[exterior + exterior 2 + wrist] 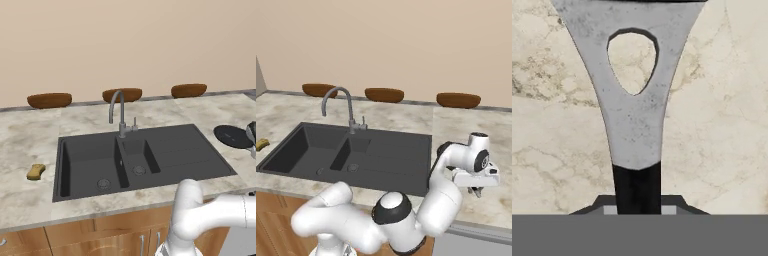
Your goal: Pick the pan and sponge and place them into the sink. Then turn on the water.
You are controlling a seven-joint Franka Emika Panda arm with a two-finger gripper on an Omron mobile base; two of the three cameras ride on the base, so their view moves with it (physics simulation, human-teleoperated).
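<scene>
My gripper point(476, 190) is clamped tight on the pan point(233, 136) handle, right of the sink point(175, 150).

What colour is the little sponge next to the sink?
The sponge is yellow-tan. It shows best in the left base view, lying on the counter left of the sink.

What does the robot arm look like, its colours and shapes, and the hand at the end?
The arm is glossy white, built of rounded tubular links with dark grey joint caps. Its hand is a boxy white block; the gripper ends in small dark fingers. No cables are visible.
</scene>
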